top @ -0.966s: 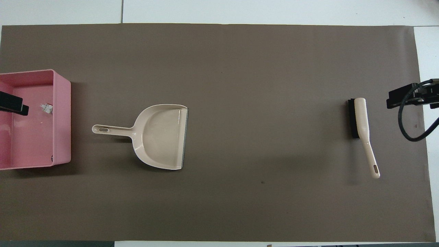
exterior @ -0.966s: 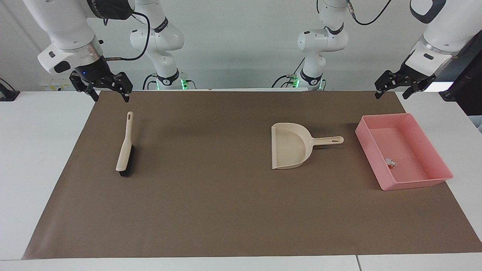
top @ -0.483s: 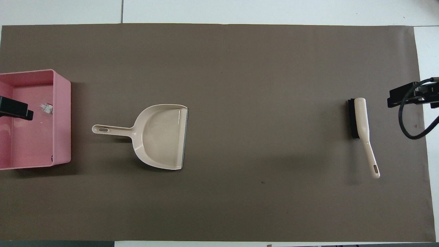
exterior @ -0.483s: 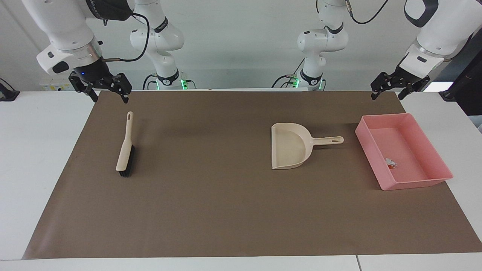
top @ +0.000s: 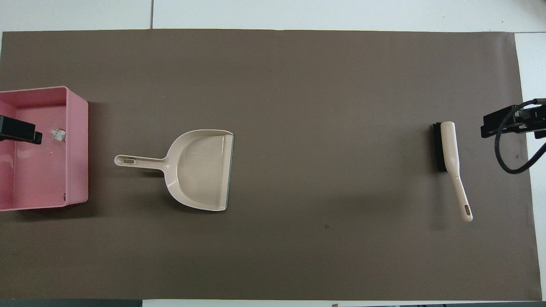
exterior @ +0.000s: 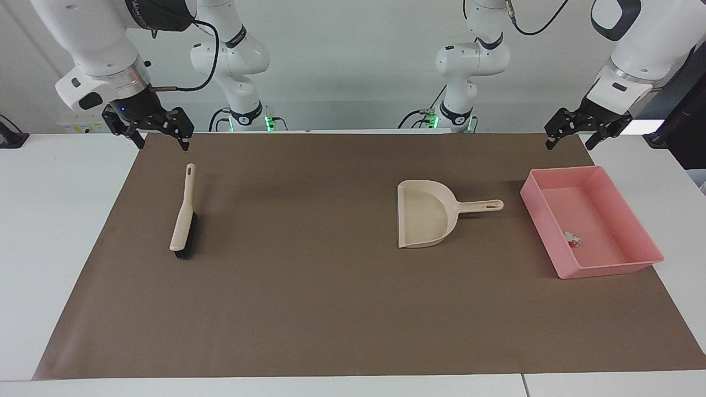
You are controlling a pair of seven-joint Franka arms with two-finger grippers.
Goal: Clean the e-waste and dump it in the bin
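Observation:
The e-waste [exterior: 572, 239], a tiny white piece with an orange mark, lies inside the pink bin [exterior: 538, 205] at the left arm's end of the table; in the overhead view the e-waste [top: 58, 134] lies beside the bin's wall [top: 77, 149]. My left gripper [exterior: 569, 144] hangs open and empty high over the bin. One of its fingers [top: 20, 130] shows in the overhead view. My right gripper [exterior: 161, 146] hangs open and empty over the mat's edge at the right arm's end, off to the side of the brush's bristle end.
A beige dustpan [exterior: 424, 220] lies on the brown mat [exterior: 309, 298] beside the bin, its handle pointing at the bin. A beige brush [exterior: 183, 220] with black bristles lies toward the right arm's end. The mat covers most of the white table.
My left gripper has dipped a little while staying raised. The right gripper has barely moved. Bin, dustpan and brush have stayed put.

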